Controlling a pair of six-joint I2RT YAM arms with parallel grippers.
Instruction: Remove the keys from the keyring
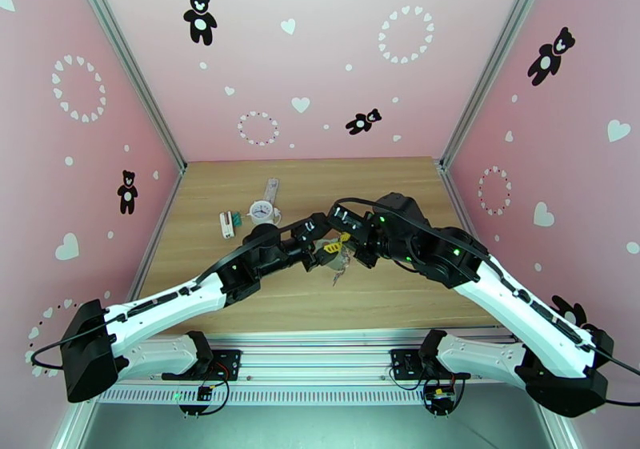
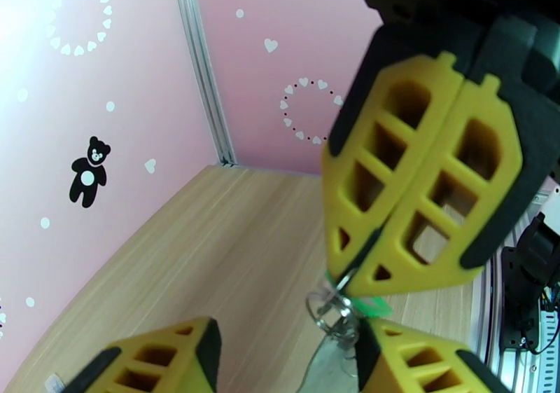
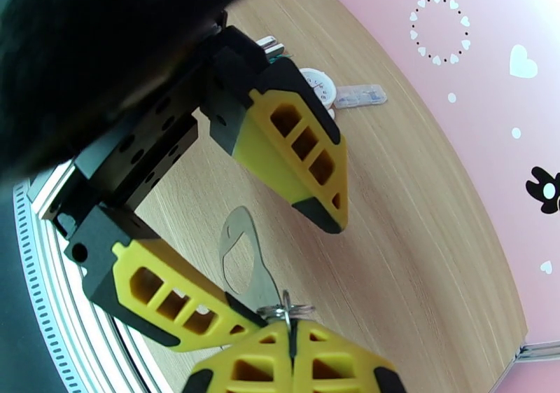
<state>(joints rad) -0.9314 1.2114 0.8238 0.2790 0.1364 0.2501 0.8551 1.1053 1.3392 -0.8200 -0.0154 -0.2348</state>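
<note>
Both grippers meet above the middle of the table. My right gripper [image 1: 344, 242] [image 2: 346, 282] [image 3: 290, 331] is shut on the small silvery rings [image 3: 287, 312] [image 2: 332, 314] of the keyring. Its flat grey oval loop [image 3: 241, 254] [image 1: 340, 270] hangs from them. A bright green bit of one of the keys [image 2: 372, 307] shows just under the right gripper's fingertips. My left gripper [image 1: 322, 252] [image 2: 283, 342] [image 3: 290, 272] is open, one finger on each side of the loop. Its lower finger [image 3: 175, 296] is close beside the loop and its upper finger [image 3: 301, 156] stands apart.
A round white dial-faced object [image 1: 262, 211] [image 3: 318, 86], a small white-and-green block [image 1: 230, 222] and a clear strip [image 1: 273, 190] [image 3: 360, 95] lie at the back left of the wooden table [image 1: 400, 194]. Pink walls close in three sides.
</note>
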